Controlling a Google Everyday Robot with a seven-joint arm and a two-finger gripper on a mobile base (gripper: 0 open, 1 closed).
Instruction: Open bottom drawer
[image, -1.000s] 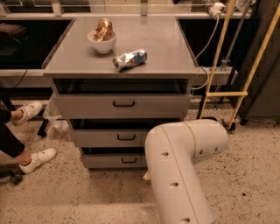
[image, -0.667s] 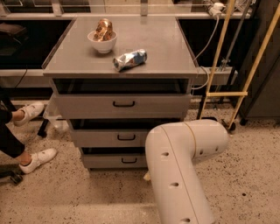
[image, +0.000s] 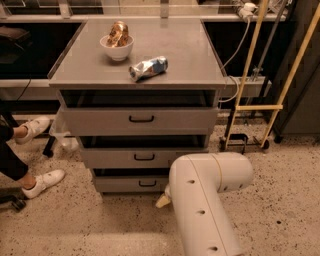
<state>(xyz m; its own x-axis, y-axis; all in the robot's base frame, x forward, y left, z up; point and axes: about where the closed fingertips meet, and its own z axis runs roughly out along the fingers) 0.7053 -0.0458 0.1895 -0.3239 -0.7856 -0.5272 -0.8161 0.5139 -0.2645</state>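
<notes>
Speckled light floor (image: 280, 210) lies around a grey metal cabinet (image: 210, 120), and behind it we see dark shelves and a white cable (image: 239, 47) hanging down. At the right of the cabinet stands a yellow frame (image: 252, 107). At the left edge are a person's legs with white shoes (image: 44, 181).

On the flat cabinet top (image: 185, 45) stands a white bowl (image: 117, 49) with something golden-brown inside, and near it lies a crushed silver and blue can (image: 148, 68) on its side.

The bottom drawer (image: 120, 184) is the lowest of three fronts, just above the floor, and its small black handle (image: 147, 183) is free; nothing holds it. The front does not stand out before the middle drawer (image: 115, 158), so we judge that the opening is not yet done.

The white robot arm (image: 205, 200) comes in from the lower right, and its elbow covers the right part of the two lower fronts. Of the gripper (image: 162, 201) only a cream tip shows, low under the arm, near the right of the bottom drawer's handle but not on it. If the gripper is released or clenched we cannot tell.

What is left, as we judge: to bring the gripper to the handle, to take it and to pull the drawer out.
</notes>
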